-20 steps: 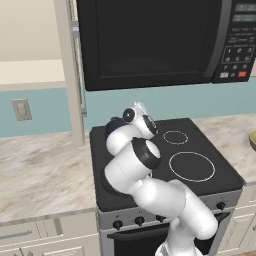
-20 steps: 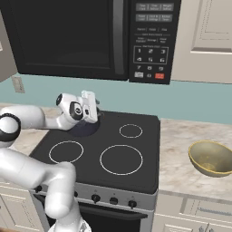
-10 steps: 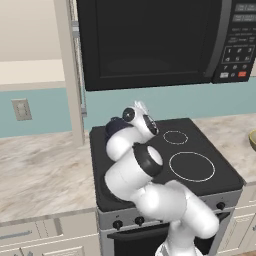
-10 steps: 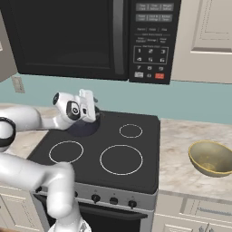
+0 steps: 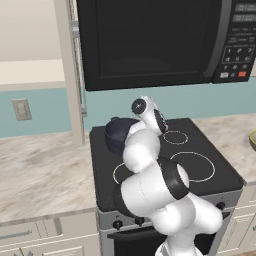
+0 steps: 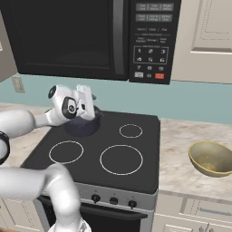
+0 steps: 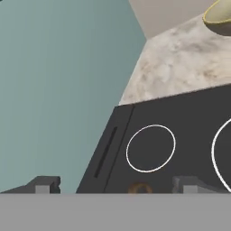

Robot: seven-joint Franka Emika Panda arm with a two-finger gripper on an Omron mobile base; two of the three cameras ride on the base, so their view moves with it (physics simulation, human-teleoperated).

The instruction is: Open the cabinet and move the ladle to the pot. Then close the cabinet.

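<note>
From the left base view I see the pot on the stove's rear left burner, more than half of it hidden behind my white arm; in the right base view the hand covers its upper part, leaving the dark front wall. In the hand view the gripper stands released, jaws spread wide with nothing between them, its fingertips showing just above the grey band at the frame's lower edge. A small brownish ring between the tips is too clipped for me to identify, and the yellow bowl on the counter is cropped.
</note>
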